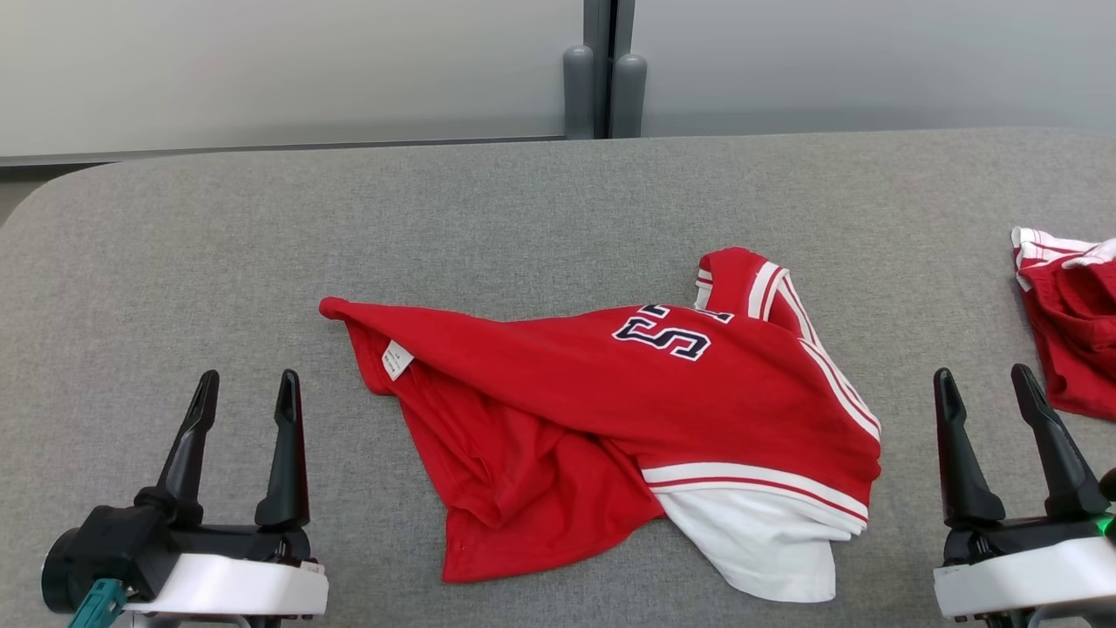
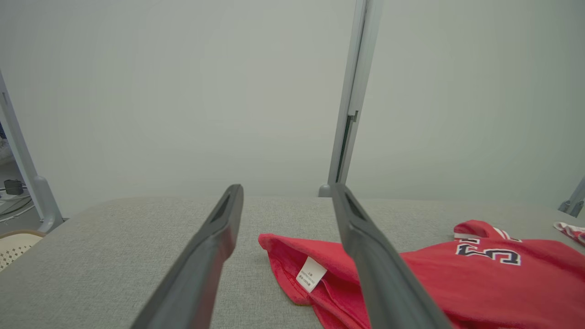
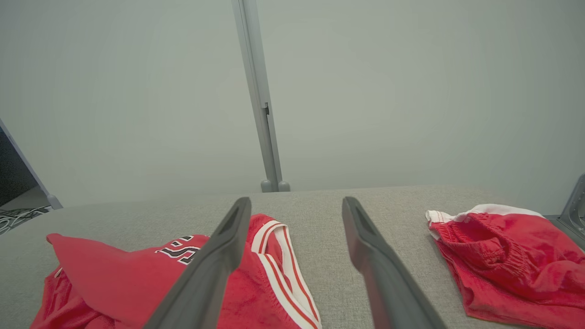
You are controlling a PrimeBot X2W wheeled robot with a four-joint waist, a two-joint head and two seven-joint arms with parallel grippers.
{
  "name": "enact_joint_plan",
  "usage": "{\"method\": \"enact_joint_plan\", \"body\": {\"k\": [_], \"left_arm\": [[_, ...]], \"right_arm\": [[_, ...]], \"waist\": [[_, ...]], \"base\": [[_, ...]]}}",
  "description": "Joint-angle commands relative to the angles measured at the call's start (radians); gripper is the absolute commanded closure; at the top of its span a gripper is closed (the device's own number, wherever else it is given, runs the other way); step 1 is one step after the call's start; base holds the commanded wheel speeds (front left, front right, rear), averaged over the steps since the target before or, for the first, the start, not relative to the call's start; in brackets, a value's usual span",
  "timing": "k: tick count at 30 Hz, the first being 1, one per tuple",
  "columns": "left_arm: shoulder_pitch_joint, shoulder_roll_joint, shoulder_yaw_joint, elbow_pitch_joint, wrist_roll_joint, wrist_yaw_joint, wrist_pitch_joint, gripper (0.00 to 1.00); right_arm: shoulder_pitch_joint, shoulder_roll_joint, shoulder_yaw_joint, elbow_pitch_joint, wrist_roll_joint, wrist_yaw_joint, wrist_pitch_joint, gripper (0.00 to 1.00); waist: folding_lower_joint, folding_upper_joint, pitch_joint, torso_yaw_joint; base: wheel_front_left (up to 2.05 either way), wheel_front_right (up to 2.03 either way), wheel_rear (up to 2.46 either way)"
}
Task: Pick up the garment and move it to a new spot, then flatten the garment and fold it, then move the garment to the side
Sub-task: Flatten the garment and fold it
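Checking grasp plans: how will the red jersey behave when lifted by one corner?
Likely floppy: the red jersey lies rumpled, so it should droop. Probably light, being thin cloth. The fuzzy grey table may drag it.

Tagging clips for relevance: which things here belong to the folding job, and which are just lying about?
Job: red jersey, crumpled mid-table; left claw and right claw, both open and empty; grey table.
Lying about: second red garment at the table's right edge; grey posts behind.
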Motion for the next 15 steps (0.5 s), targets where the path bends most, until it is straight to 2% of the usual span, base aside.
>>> {"method": "enact_joint_plan", "body": {"k": [1,15], "left_arm": [[0.01,0.005,0.001,-0.004,0.004,0.004,0.001,0.0],[-0.009,0.006,-0.008,-0.023,-0.003,0.015,0.003,0.0]], "right_arm": [[0.002,-0.001,-0.004,-0.004,0.0,0.0,0.0,0.0],[-0.013,0.005,-0.005,-0.008,0.0,0.0,0.001,0.0]], "waist": [[0.0,-0.0001,0.001,0.0],[0.0,-0.0001,0.021,0.002]], "base": [[0.0,0.0,0.0],[0.0,0.0,0.0]]}}
